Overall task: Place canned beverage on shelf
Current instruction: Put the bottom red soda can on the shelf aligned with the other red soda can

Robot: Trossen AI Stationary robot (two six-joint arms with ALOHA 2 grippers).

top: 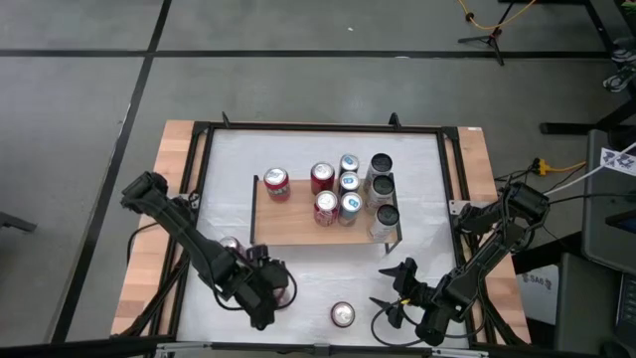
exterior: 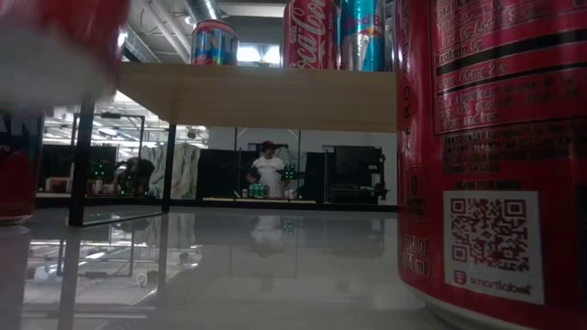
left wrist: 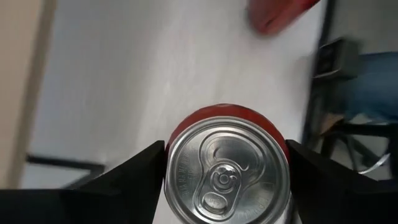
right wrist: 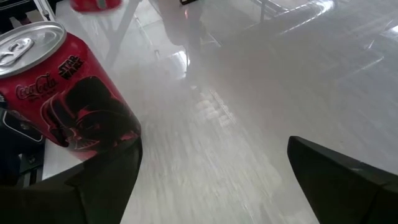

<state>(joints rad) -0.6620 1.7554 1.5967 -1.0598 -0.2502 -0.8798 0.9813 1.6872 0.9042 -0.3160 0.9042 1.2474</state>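
My left gripper point(top: 275, 290) is near the table's front left, shut on a red canned beverage point(left wrist: 227, 174) whose silver top with pull tab faces the wrist camera. The low view shows it as a blurred red shape point(exterior: 55, 46) above the tabletop. The shelf point(top: 290, 227), a light wooden board on thin black legs, stands mid-table and carries several upright cans point(top: 349, 184). My right gripper point(top: 397, 295) waits open near the front right, beside a red cola can point(right wrist: 68, 93) that stands on its base on the table, outside the fingers. My left gripper pinches the can's side wall just below the top rim point(left wrist: 169, 155) between its two fingers point(left wrist: 143, 171), one on each opposite side. The fingers come from above, slanting down. The can stays upright and is lifted clear of the table.
A red can point(top: 342, 315) stands near the front edge between the two grippers and fills the right of the low view point(exterior: 486, 156). Another can point(top: 231, 246) stands beside the left arm. The white tabletop point(top: 229, 169) has a black frame and wooden side strips.
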